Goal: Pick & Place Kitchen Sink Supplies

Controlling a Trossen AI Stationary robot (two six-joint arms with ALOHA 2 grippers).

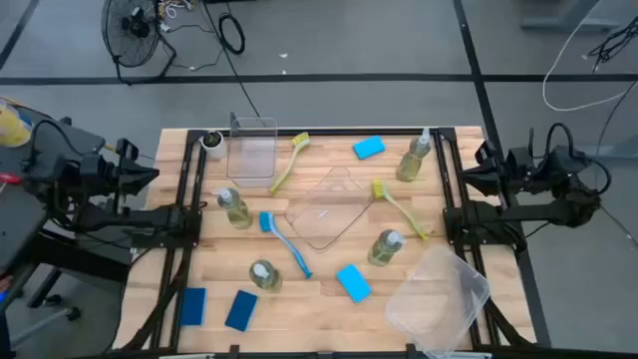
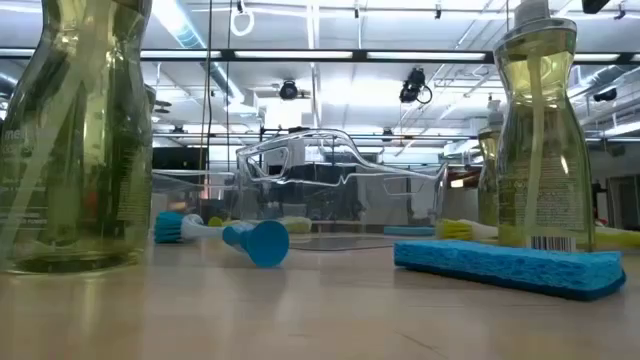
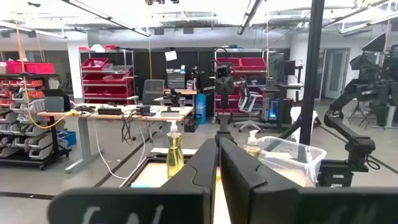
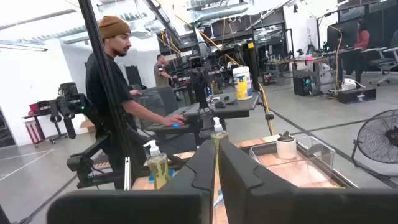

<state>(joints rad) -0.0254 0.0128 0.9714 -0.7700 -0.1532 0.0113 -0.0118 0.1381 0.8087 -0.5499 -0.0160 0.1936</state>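
Around the clear flat tray [image 1: 329, 207], nothing's been sorted yet: bins [image 1: 439, 299] are parked at corners, bottles [image 1: 236, 208], brushes [image 1: 284, 241] and sponges [image 1: 353, 282] are scattered close by. Plenty of bare wood is left between them. Left gripper [image 1: 150, 175] and right gripper [image 1: 469, 176] are parked off the edges, fingers pressed together, nothing pinched.

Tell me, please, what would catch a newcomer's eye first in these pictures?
Probably the scatter of supplies across the wooden table: the blue dish brush lying left of the clear flat tray at the centre, with blue sponges in the near-left corner. Next, the clear bin standing at the near-right corner. Both arms wait outside the table's sides, the left gripper and right gripper with jaws shut.
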